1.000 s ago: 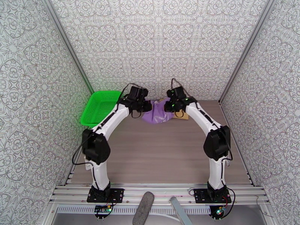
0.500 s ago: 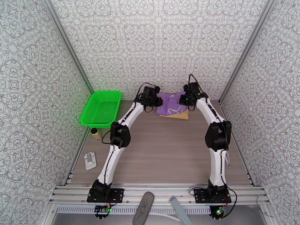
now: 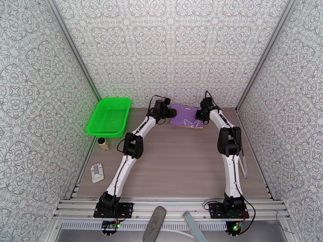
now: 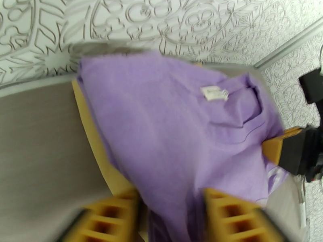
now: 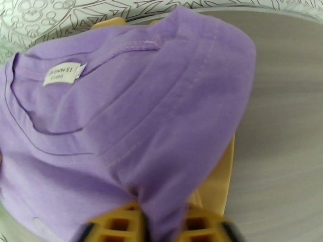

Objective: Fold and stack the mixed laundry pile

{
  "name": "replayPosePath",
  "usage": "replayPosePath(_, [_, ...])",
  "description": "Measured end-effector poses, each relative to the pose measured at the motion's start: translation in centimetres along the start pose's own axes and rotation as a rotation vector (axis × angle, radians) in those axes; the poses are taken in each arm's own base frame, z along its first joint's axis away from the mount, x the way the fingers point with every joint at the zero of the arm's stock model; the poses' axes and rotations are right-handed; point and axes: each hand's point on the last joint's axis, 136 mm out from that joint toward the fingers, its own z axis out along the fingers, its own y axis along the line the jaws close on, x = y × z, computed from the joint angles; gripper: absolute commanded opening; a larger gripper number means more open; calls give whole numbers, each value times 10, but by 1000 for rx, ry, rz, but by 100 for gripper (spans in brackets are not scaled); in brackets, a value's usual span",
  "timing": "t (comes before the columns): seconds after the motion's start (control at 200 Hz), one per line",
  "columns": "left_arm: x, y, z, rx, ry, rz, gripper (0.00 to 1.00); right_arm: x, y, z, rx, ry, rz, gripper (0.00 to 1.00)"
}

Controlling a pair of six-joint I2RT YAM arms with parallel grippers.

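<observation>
Both arms reach to the upper middle of the overhead view, where the purple cotton T-shirt (image 3: 186, 117) lies spread over the plain mustard-tan cloth garment (image 3: 194, 126) on the wooden bench (image 3: 173, 166). My left hand (image 4: 169, 198) is spread wide, fingers either side of purple fabric. My right hand (image 5: 161, 216) straddles a fold of the shirt; pinching or loose, I can't tell. White neck label (image 5: 62, 72) faces up. Green plastic mesh basket (image 3: 109, 117) sits upper left
</observation>
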Motion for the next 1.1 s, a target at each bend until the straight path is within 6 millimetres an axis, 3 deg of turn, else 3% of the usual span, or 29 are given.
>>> replayPosePath(0.155, [-11, 16, -8, -8, -20, -36, 99, -2, -4, 0, 17, -8, 12, 72])
replayPosePath(0.225, [-14, 22, -11, -11, -22, -43, 99, -2, -5, 0, 24, -10, 9, 84])
replayPosePath(0.26, [-14, 25, -13, -16, -21, -46, 99, -3, -6, -1, 33, -13, 9, 98])
replayPosePath(0.4, [-11, 24, -24, -42, 15, -39, 99, -8, -10, -22, 73, -33, -9, 99])
replayPosePath(0.48, [-20, 11, -45, -58, 25, -21, 99, -14, -8, -60, 93, -74, -28, 99])
replayPosePath(0.53, [-31, -5, -66, -64, 15, 1, 99, -17, -6, -91, 97, -110, -35, 99])
replayPosePath(0.64, [-68, -53, -143, -91, -65, 92, 99, -20, 4, -183, 79, -261, -58, 99])
replayPosePath(0.75, [-104, -111, -259, -126, -260, 232, 99, -1, 6, -281, 50, -473, -85, 99])
replayPosePath(0.825, [-108, -129, -329, -162, -413, 308, 99, 24, -2, -322, 42, -602, -95, 99])
replayPosePath(0.885, [-91, -119, -382, -218, -516, 341, 99, 56, -17, -333, 61, -676, -93, 99])
replayPosePath(0.955, [-65, -85, -418, -303, -585, 344, 94, 90, -38, -323, 83, -746, -82, 99])
replayPosePath(1.035, [-21, -27, -431, -430, -601, 316, 92, 141, -68, -283, 126, -756, -76, 99])
replayPosePath(1.1, [36, 28, -427, -558, -546, 246, 93, 187, -95, -247, 184, -708, -68, 99])
